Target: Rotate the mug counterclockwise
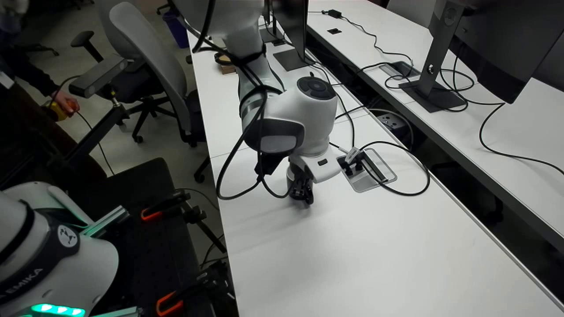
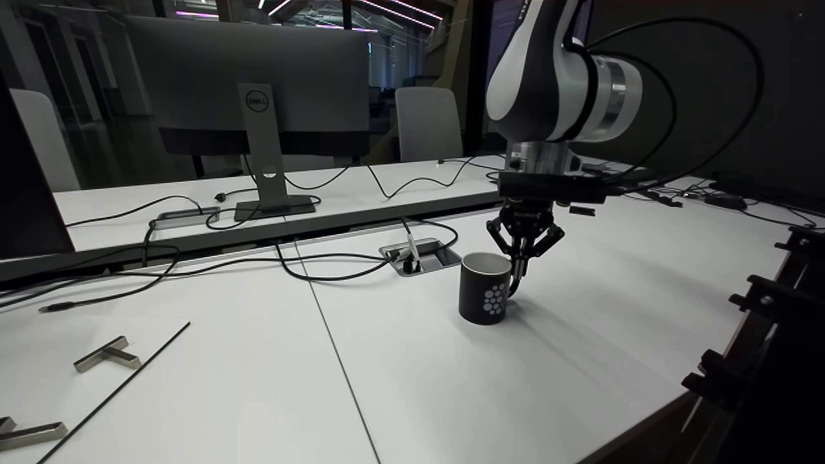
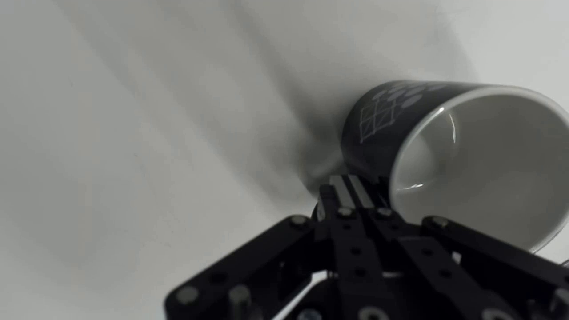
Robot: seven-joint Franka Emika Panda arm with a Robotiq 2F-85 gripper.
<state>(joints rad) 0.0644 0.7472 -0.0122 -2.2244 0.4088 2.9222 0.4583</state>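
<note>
A Robotiq tool [image 2: 519, 269] points down, fingers [image 3: 341, 191] pinched together, just right of a black mug [image 2: 478, 293] at its handle [image 2: 514, 287] in an exterior view; whether they touch cannot be told. The mug stands upright on a white table [image 2: 548, 386], nearer and farther right than a cable box [image 2: 442, 258]; a Dell monitor [image 2: 258, 71] stands at far left.

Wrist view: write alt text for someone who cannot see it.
A black printed mug stands at right on a shadow-streaked pale tabletop, its light inside showing. The shut end effector juts up from the bottom edge beside it.
</note>
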